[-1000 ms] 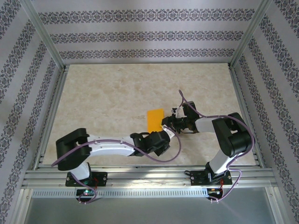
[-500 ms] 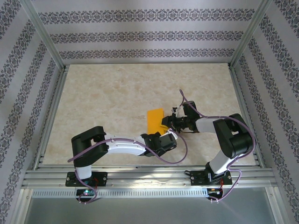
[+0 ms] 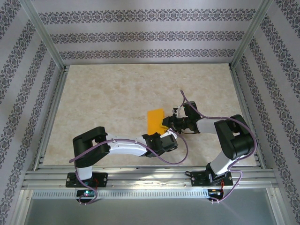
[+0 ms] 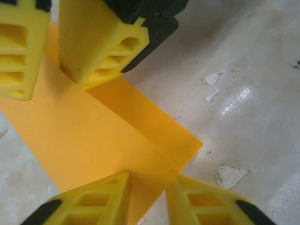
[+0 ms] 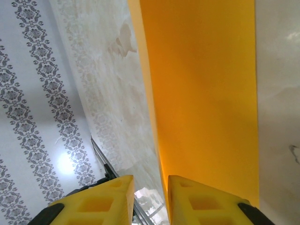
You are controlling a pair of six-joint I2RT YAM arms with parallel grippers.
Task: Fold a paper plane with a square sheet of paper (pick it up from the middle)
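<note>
Checking surroundings first: the surface [image 3: 103,98] was pale, glossy, marbled sheet with white chipped patches [image 4: 229,176] near the work. Striped, floral-patterned walls [image 3: 140,35] and aluminium rails [image 3: 140,176] enclosed it. Purple cables [image 3: 185,100] looped off both my arms.

The square sheet of paper [image 3: 155,118] sat mid-surface. It was thin, matte orange-yellow, and folded to a narrow rectangle with one straight crease along its length.

My right end effector [image 3: 167,123] crowded its right edge. My left end effector [image 4: 149,190] sat at its near corner, just beside the right one. In the left wrist view, the right one's yellow, hollow-celled wedge fingers [image 4: 101,44] covered the sheet's far end.

Both end effectors stood with jaws slightly apart, each straddling a sheet edge. Whether any pad touched paper, I could not tell.
</note>
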